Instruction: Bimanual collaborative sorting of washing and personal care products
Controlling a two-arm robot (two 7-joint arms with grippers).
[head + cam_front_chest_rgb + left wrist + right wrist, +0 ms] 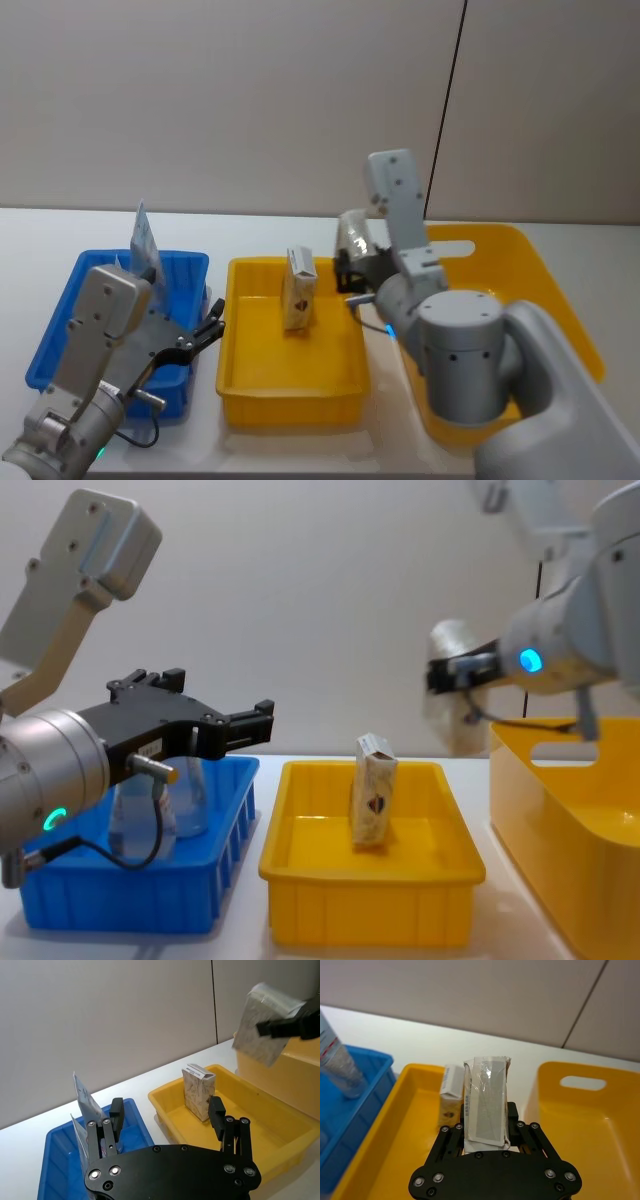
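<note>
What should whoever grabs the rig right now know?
Left tool: open, hovering above the blue bin at its edge nearest the small yellow bin.
Right tool: shut on held carton, in the air near the gap between the small and large yellow bin.
Done: tubes in the blue bin; upright carton in the small yellow bin.
Left: set down the held carton, probably beside the upright one.

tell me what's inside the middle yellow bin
One cream carton stands upright toward the back of the middle yellow bin. The floor right behind the carton is hidden.
</note>
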